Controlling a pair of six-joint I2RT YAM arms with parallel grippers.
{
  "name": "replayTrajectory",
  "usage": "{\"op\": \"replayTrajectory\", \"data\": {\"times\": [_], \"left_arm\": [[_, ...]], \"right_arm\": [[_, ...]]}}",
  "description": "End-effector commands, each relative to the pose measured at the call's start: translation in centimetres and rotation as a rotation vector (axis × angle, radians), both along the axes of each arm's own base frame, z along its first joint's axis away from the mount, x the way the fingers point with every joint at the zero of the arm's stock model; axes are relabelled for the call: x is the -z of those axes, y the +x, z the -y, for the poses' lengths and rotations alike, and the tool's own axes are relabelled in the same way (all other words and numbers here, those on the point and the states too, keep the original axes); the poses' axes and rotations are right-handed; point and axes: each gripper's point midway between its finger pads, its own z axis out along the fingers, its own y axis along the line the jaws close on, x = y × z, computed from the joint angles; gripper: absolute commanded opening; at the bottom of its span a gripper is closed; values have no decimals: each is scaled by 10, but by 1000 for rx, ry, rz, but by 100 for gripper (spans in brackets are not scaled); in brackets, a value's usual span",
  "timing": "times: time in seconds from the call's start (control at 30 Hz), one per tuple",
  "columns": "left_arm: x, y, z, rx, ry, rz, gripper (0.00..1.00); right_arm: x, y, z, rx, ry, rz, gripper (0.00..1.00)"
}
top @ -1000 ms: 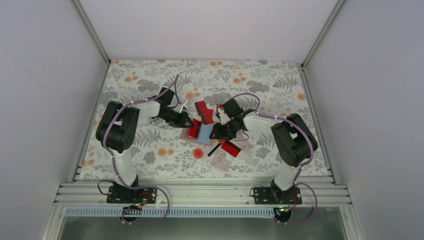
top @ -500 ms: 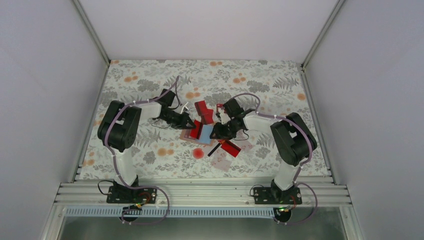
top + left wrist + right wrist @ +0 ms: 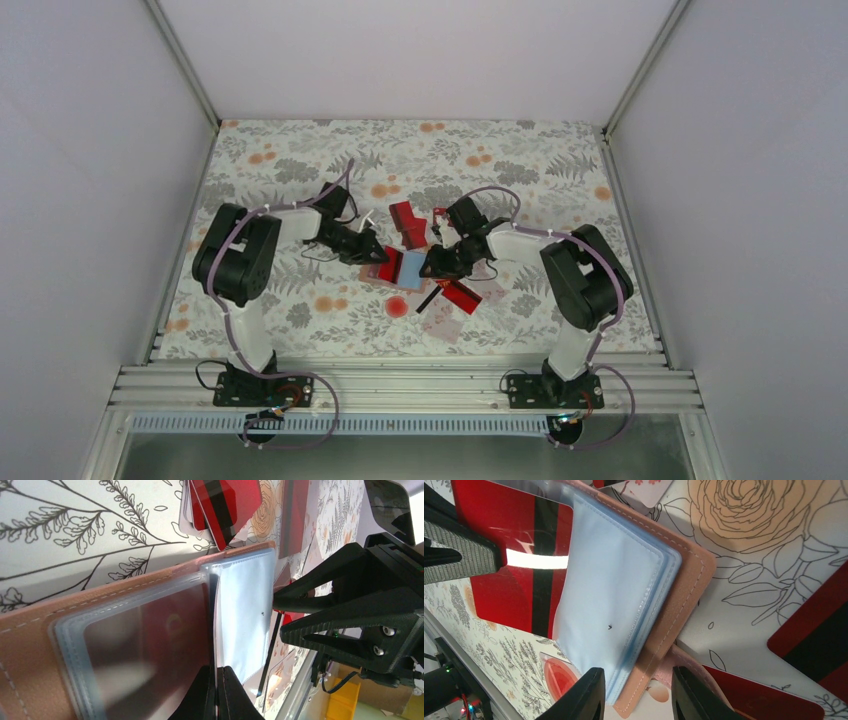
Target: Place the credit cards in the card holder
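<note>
No legible text, brand or number on credit cards (image 3: 407, 218), card holder (image 3: 691, 575).

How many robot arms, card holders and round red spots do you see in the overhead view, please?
robot arms: 2, the left arm and the right arm
card holder: 1
round red spot: 1
total: 4
</note>
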Motion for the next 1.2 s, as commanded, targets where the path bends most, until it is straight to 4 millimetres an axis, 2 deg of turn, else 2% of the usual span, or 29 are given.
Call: {"op": "replayTrajectory", "data": {"times": [0.0,0.27,0.5,1.03,1.17], "left_arm": [[-1,-5,-6,-27,48,-15,2],[-5,-5,-11,-77,89,-36,2],[0,-11,-13,-85,95,-69,2],[4,-6,1,0,28,-50,2],[2,-3,3,17,18,-29,2]], "right_arm": [[30,-9,11,0,-74,-45,34],[34,-11,13,1,-83,-55,33],[36,-11,12,1,-84,-60,33],[42,-12,10,-7,-81,-79,32],[44,-13,11,-10,-87,-83,28]]}}
